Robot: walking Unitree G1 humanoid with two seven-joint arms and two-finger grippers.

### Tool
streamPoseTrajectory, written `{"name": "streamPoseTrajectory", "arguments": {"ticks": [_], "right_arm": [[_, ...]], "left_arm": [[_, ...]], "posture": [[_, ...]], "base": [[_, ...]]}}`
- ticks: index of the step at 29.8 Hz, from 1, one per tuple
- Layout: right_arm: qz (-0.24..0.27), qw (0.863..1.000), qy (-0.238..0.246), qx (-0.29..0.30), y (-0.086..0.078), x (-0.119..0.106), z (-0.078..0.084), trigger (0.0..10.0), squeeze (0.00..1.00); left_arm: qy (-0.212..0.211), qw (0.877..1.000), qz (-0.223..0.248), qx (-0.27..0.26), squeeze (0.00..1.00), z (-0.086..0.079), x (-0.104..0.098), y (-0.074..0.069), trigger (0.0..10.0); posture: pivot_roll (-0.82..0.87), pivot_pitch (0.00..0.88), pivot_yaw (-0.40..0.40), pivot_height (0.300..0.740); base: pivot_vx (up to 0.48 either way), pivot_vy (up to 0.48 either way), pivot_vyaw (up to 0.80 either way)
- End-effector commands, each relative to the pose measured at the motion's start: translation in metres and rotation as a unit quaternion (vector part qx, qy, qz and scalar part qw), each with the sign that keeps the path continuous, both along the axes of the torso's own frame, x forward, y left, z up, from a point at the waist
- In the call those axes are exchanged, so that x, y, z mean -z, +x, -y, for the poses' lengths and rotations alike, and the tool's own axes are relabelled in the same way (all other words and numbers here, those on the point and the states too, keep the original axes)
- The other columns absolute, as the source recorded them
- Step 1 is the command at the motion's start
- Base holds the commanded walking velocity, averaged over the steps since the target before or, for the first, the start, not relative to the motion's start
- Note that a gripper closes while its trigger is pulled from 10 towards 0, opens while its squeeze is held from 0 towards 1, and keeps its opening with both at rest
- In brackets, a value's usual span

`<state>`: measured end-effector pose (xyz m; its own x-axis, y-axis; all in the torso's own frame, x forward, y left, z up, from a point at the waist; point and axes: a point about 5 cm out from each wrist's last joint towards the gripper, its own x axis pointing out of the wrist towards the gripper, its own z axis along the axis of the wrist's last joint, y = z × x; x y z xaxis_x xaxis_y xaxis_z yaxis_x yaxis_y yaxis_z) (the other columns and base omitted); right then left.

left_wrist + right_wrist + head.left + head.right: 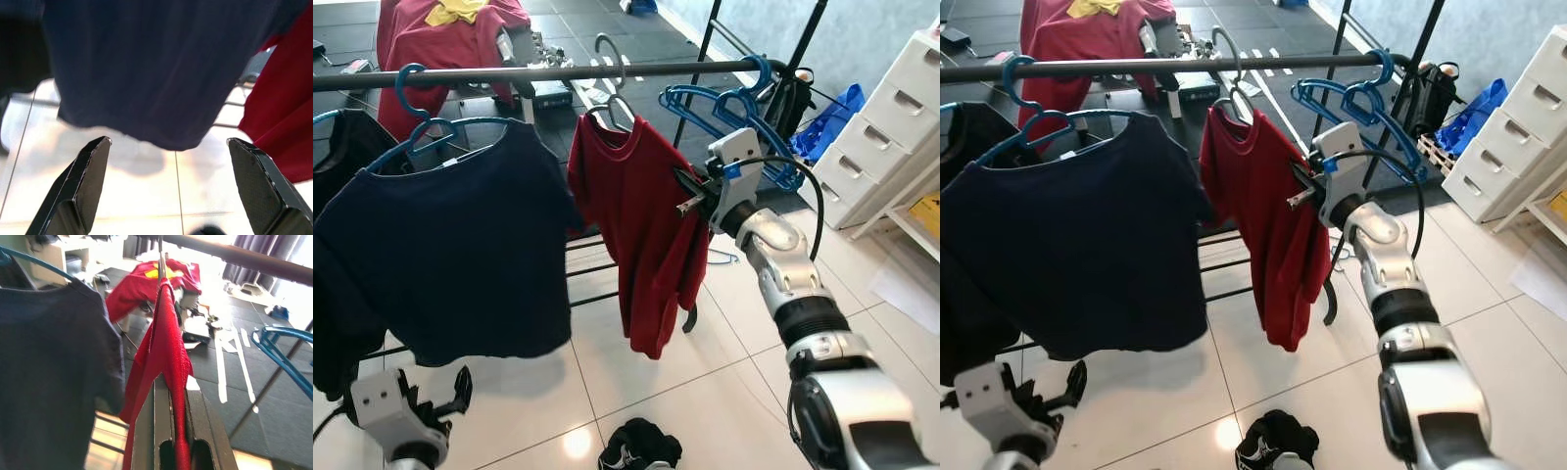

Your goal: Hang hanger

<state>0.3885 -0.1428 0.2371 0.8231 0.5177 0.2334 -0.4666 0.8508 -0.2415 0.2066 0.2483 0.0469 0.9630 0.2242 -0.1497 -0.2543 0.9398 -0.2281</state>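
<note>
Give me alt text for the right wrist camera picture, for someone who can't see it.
The right gripper is shut on the red T-shirt, whose fabric runs pinched between the two black fingers up to its grey hanger by the dark rail. Beside it hangs a navy T-shirt on a blue hanger; empty blue hangers hang opposite.

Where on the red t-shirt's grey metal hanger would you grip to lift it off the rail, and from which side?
Grip the grey metal hanger at the neck just below its hook, coming from the robot's right. There the dark rail is bare up to the empty blue hangers, while the navy t-shirt crowds the left. The right gripper is shut on the red t-shirt.
</note>
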Motion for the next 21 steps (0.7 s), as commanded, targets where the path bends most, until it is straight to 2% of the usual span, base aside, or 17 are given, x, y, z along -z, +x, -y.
{"name": "streamPoseTrajectory", "arguments": {"ticks": [1,5,9,16,21], "right_arm": [[0.016,1.000,0.012,-0.004,-0.004,-0.005,-0.002,0.0,0.00],[0.015,1.000,0.011,-0.008,-0.009,-0.001,-0.006,0.0,0.00],[-0.006,1.000,0.010,-0.018,-0.016,0.010,-0.007,0.0,0.00],[-0.058,0.997,0.001,-0.046,-0.024,0.033,-0.010,0.0,0.00],[-0.069,0.995,0.013,-0.071,-0.031,0.032,-0.015,0.0,0.00]], "left_arm": [[0.000,1.000,-0.004,0.003,0.00,-0.002,-0.002,0.000,10.0],[-0.002,1.000,0.002,0.012,0.00,0.001,-0.009,0.006,10.0],[-0.004,1.000,0.011,0.022,0.00,0.003,-0.017,0.010,10.0],[0.009,0.999,0.024,0.020,0.00,-0.001,-0.030,0.014,10.0],[0.012,0.999,0.039,0.020,0.00,-0.007,-0.044,0.017,10.0]], "posture": [[-0.04,0.124,-0.070,0.740],[-0.05,0.123,-0.069,0.740],[-0.05,0.125,-0.070,0.740],[-0.05,0.136,-0.077,0.740],[-0.05,0.144,-0.078,0.740]], "base": [[0.000,0.000,0.00],[-0.186,0.000,0.00],[-0.288,0.000,0.00],[-0.312,0.000,0.00],[-0.336,0.000,0.00]]}}
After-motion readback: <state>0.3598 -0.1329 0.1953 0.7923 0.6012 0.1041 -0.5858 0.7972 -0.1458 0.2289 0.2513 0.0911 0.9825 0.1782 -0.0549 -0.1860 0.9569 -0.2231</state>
